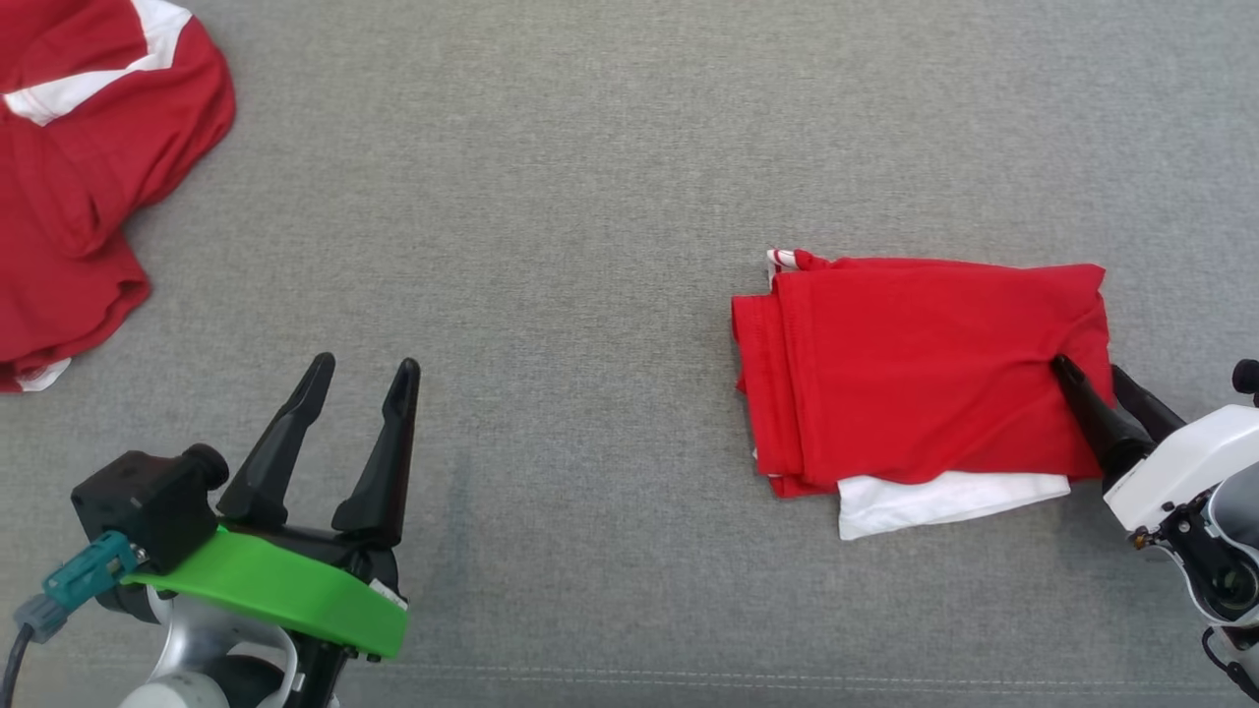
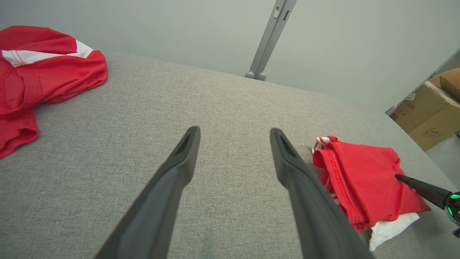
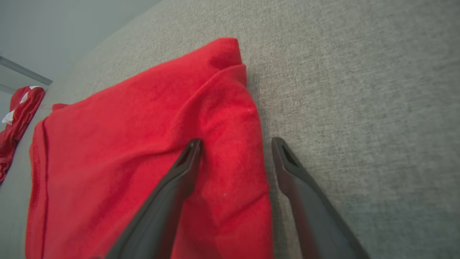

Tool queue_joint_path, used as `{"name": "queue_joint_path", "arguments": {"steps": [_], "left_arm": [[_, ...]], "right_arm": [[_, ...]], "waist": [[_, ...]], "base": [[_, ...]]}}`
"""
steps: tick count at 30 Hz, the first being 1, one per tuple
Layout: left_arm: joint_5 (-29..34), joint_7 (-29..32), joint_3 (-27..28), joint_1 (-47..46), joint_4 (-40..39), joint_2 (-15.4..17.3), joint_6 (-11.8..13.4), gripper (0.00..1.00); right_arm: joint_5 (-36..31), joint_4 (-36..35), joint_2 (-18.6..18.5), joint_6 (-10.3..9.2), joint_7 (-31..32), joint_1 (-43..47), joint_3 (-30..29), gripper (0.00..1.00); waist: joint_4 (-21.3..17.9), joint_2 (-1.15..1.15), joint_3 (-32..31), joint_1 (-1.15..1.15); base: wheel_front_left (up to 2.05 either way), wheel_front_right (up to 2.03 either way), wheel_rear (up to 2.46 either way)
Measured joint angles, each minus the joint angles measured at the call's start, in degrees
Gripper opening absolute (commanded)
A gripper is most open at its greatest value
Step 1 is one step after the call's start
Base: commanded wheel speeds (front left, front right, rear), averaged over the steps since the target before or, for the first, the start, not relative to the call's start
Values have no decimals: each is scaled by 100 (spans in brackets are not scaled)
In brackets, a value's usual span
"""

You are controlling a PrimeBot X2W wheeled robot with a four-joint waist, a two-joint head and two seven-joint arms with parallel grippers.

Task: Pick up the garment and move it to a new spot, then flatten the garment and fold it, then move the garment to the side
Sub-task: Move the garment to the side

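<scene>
Garment (image 1: 915, 364) in red, folded into a rough rectangle, lies on the right side of the grey fabric-covered desk (image 1: 590, 197), with a white layer (image 1: 944, 497) showing from under its near edge. The right claw (image 1: 1090, 368) stands open astride the garment's right-hand edge. In the right wrist view one dark finger (image 3: 179, 180) rests on the red cloth, while the other finger (image 3: 298, 180) is over the bare grey surface just beside the fold. The cloth between them is not pinched. The left claw (image 1: 366, 364), its jaws likewise spread wide and empty, hovers over bare desk at the lower left, well apart from the folded piece. A second garment (image 1: 79, 177), red with white panels, lies crumpled at the far left corner. Beyond the desk, the left wrist view shows a metal post (image 2: 269, 39) and a cardboard box (image 2: 431, 111).
</scene>
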Motion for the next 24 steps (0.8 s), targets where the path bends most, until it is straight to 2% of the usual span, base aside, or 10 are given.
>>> {"name": "queue_joint_path", "arguments": {"steps": [2,3,4,5,7,10,11,14,20,24], "left_arm": [[52,-36,-16,-5,34,-4,-24,100],[63,-37,-34,-5,58,-7,-45,100],[64,-54,-52,-5,87,-19,-46,100],[64,-87,-60,-5,111,-38,-46,100],[65,-89,-64,-5,124,-60,-46,100],[70,-140,-82,-5,136,-80,-48,100],[70,-140,-82,-5,136,-80,-48,100],[75,-191,-87,-7,135,-121,-48,100],[250,-280,-96,-61,100,-127,-48,100],[257,-365,-74,-204,4,-170,-48,100]], "right_arm": [[125,7,40,100,19,-1,-30,100],[181,0,70,160,21,-2,-45,60],[236,-20,93,214,34,-5,-59,25],[287,-43,101,278,88,-18,-62,0],[286,-103,51,375,232,-122,-19,0],[180,-148,-291,375,434,-445,-30,0],[180,-148,-291,375,434,-445,-30,0],[-13,-99,-801,345,631,-854,-207,0],[-456,271,-1873,2,1046,-1453,-511,0],[-441,553,-2182,-137,1138,-1529,-719,0]], "waist": [[66,0,8,0],[102,0,11,0],[137,0,15,0],[172,0,19,0],[241,0,34,0],[334,0,74,0],[334,0,74,0],[414,0,133,0],[531,0,329,0],[602,0,485,0]], "base": [[0,0,0],[0,0,0],[0,0,0],[0,0,0],[0,0,0],[0,0,0],[0,0,0],[0,0,0],[0,0,0],[0,0,0]]}}
